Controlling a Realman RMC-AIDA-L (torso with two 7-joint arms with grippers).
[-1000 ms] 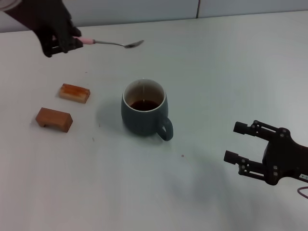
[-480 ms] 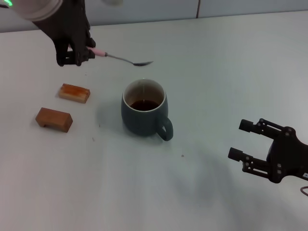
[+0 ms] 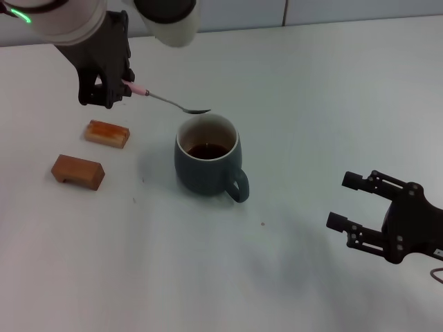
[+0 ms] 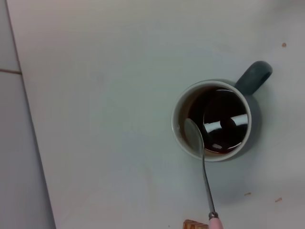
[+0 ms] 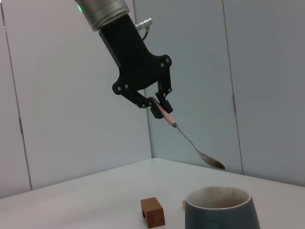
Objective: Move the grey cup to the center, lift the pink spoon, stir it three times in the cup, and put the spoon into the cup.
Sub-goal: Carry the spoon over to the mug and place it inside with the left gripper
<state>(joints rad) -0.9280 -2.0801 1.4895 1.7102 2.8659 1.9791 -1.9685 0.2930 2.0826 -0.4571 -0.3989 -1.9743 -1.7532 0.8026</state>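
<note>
From the head camera I see two wooden blocks (image 3: 90, 152) lying to the left of the grey cup (image 3: 208, 164), clear of my left gripper (image 3: 119, 84), which pinches the pink spoon (image 3: 169, 102) by its handle so the bowl hangs just above the cup's far rim, while my right gripper (image 3: 342, 201) sits low at the right with its jaws spread and empty. In my left wrist camera the spoon's bowl sits over the cup's rim (image 4: 183, 138) beside the dark liquid (image 4: 224, 124). My right wrist camera shows the left gripper (image 5: 159, 106) clamped on the pink handle, spoon (image 5: 190, 140) slanting down above the cup (image 5: 221, 210), one block (image 5: 152, 211) beside it.
</note>
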